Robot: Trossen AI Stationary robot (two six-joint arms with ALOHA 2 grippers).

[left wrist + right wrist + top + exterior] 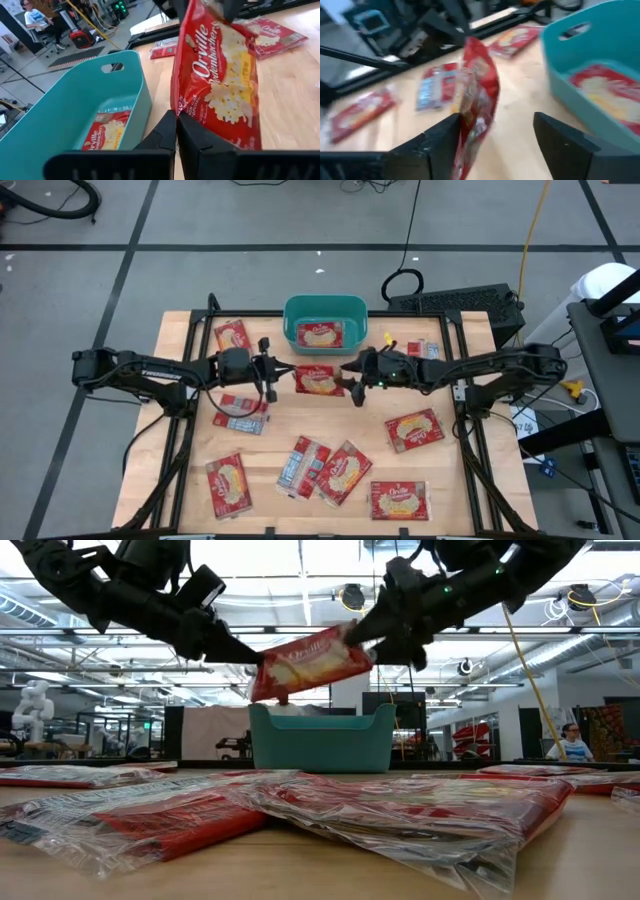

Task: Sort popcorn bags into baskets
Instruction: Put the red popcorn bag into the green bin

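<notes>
**Ana:** Wooden table (180, 430) first, set on a grey floor marked with dark tape lines. Level across it, an open workshop shows behind, with a person seated far off at the right edge (570, 743).

**Ben:** And on the table?

**Ana:** A teal basket (294, 311) at the far middle edge, with one popcorn bag lying flat inside (320, 334). Loose popcorn bags are spread over the wood: one beside the basket on the left (232, 335), one striped-back one under the left arm (240, 412), a pair overlapping near the front middle (325, 468), and others at front left (227, 483), front right (399, 499) and right of centre (414, 430).

**Ben:** The arms?

**Ana:** Both reach in toward the middle, just in front of the basket. Between them, lifted off the table, is the raised bag (312, 662).

**Ben:** Who has it?

**Ana:** The left gripper (283, 372) is clenched on one end of it; its wrist camera shows the dark fingers (167, 135) pinched together on the bag's lower edge. The right gripper (352, 383) is at the other end with its fingers (440, 137) spread wide; one touches the bag's side, the other stands well clear.
</notes>
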